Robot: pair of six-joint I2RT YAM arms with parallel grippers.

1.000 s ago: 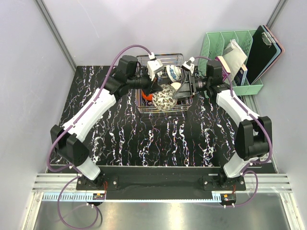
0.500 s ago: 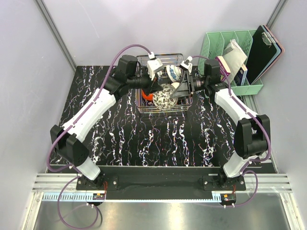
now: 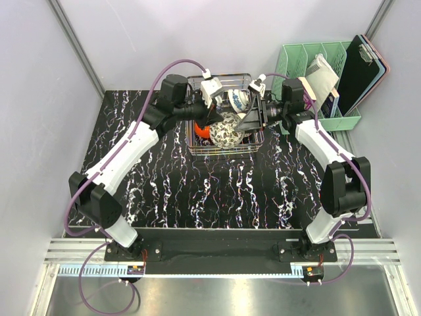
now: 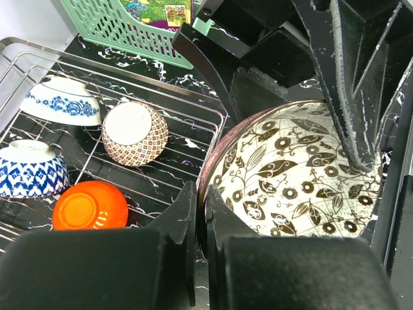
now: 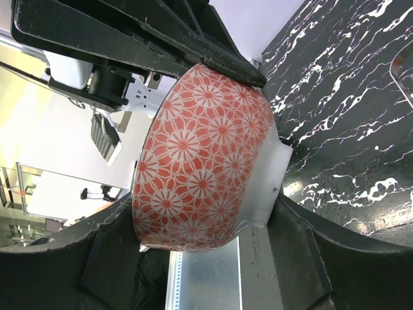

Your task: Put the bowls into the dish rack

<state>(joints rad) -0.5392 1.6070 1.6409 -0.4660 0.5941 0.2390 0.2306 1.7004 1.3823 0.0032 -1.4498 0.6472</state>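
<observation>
Two grippers are sharing one flowered bowl (image 4: 290,174), hanging tilted over the dish rack (image 3: 217,149). The left gripper (image 4: 201,213) is clamping its rim. The right gripper (image 5: 203,216) is straddling it with jaws apart, though I cannot tell whether they are pressing. Beyond, inside the rack, are lying an orange bowl (image 4: 89,205), a net-patterned bowl (image 4: 134,133) and two blue-and-white bowls (image 4: 32,169) (image 4: 61,101).

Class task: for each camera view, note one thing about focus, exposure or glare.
Top external: even light, sharp throughout, with the thin wires of the dish rack resolved. Left wrist: the left gripper's fingers are soft and nearly black up close; the orange bowl behind is crisp, with a soft sheen. Right wrist: the held bowl is sharp, and the room beyond it is blown out white.
</observation>
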